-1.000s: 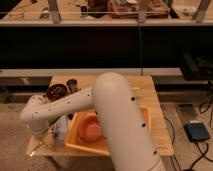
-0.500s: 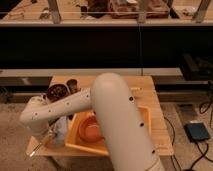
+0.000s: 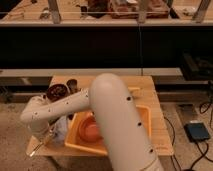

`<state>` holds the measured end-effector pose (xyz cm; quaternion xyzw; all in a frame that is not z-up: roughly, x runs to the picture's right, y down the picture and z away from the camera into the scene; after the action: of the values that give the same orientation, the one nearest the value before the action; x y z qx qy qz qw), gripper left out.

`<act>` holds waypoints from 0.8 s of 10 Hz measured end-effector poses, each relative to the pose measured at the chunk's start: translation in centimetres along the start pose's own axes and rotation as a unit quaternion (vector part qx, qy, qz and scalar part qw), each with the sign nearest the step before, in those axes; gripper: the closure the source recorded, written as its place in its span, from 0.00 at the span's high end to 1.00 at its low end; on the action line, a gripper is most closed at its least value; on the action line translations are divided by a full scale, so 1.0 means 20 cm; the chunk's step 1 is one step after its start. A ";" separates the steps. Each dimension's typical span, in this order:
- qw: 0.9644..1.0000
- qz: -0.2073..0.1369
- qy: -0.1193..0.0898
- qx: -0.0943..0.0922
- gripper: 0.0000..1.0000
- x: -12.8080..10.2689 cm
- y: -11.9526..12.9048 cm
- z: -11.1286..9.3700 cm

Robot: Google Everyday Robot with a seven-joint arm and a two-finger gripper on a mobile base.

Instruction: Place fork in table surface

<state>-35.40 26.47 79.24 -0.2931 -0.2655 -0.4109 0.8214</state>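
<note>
Yellow tub (image 3: 142,119) w/ orange bowl (image 3: 89,129); dark bowl (image 3: 56,91), poss. filled, rear-left.

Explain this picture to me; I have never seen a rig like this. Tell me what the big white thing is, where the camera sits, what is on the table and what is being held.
The big white shape is a robot arm, seen from close behind. It bends toward the left of the picture and ends in a gripper pointing down at the table's front-left corner. There is only one camera, looking down over the arm; where it is mounted does not show. The table surface is light wood. On it sits a yellow tub with an orange bowl inside, and further back a dark round dish. The fork, slender and pale, is right beneath the gripper at the table's edge. I cannot tell whether it is gripped or already lying there.
</note>
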 end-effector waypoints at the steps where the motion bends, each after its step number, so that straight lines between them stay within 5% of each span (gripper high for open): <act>1: 1.000 -0.001 0.000 -0.001 0.41 0.00 0.00 0.00; 4: 1.000 -0.003 -0.001 -0.003 0.38 0.01 0.00 0.01; 6: 1.000 -0.003 0.001 -0.003 0.17 0.02 0.00 0.01; 8: 1.000 -0.005 -0.001 -0.002 0.11 0.03 0.00 0.02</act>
<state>-35.23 26.40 79.81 -0.2941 -0.2671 -0.4148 0.8186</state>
